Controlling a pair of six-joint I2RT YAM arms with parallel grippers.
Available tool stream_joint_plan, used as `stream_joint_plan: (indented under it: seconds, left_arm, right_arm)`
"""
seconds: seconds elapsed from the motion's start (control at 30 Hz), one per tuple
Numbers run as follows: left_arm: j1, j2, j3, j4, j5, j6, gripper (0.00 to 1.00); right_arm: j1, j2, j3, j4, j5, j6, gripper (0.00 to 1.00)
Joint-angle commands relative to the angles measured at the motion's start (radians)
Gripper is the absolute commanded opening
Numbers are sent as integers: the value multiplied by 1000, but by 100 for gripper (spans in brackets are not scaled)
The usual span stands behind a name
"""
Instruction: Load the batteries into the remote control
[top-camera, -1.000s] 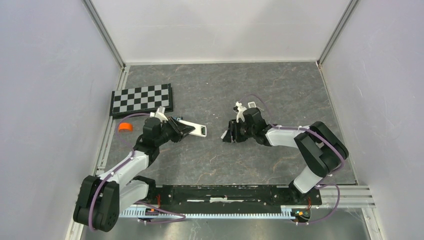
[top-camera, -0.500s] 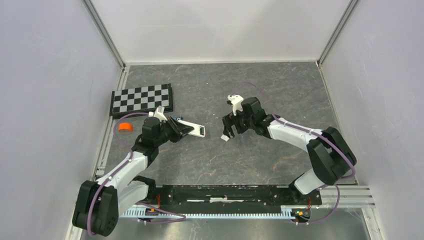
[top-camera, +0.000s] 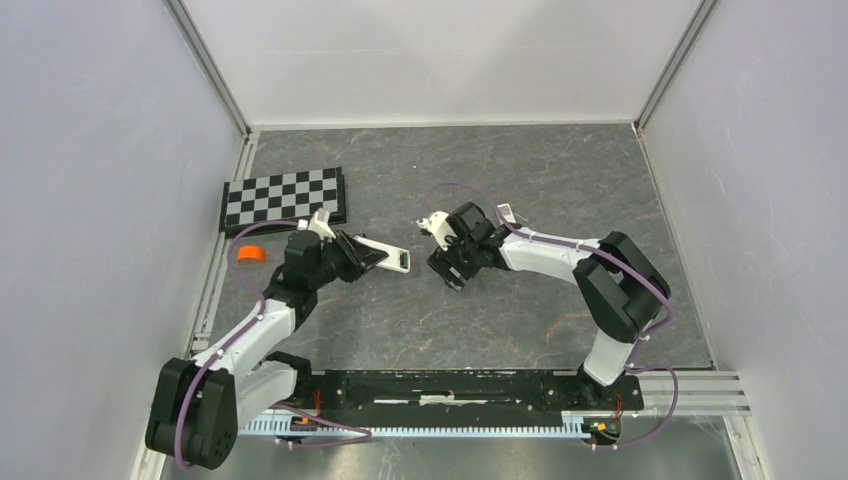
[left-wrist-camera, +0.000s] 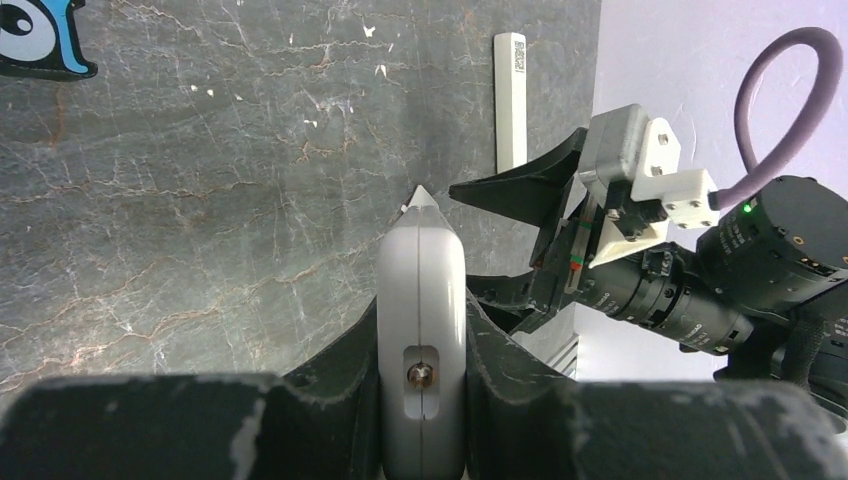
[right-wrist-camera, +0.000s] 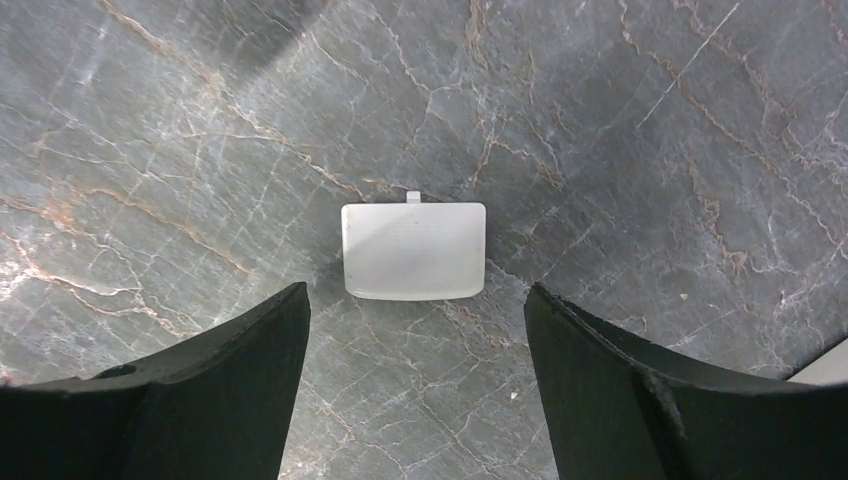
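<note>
One remote (left-wrist-camera: 421, 300) tight between left jaws; right jaws wide, empty, over cover (right-wrist-camera: 413, 250).

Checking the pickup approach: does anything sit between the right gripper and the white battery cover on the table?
Nothing visible does. The battery cover lies flat on the table, in the gap ahead of the open fingers of the right gripper.

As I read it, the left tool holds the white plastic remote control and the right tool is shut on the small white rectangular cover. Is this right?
Not quite. The left tool holds the white plastic remote control, but the right tool is open: the small white rectangular cover lies on the grey marbled table, touching neither finger, as the right wrist view shows.
</note>
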Motion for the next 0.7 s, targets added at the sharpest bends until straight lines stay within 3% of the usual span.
stream_joint_plan:
  seconds: [0.0,0.3,0.53,0.67]
  left_arm:
    - [-2,4,45,27,-1,40,2]
    - [-3,21,43,48,7,32,2]
    - [-3,30,44,52,11,32,2]
    - [-3,29,43,55,10,30,2]
  right_arm:
    - [-2,15,12,6,27,0,82]
    - [-2,83,28,8,-31,12,73]
    - [-2,110,71,-95,-25,25,62]
    - [0,115,77,-131,-19,24,68]
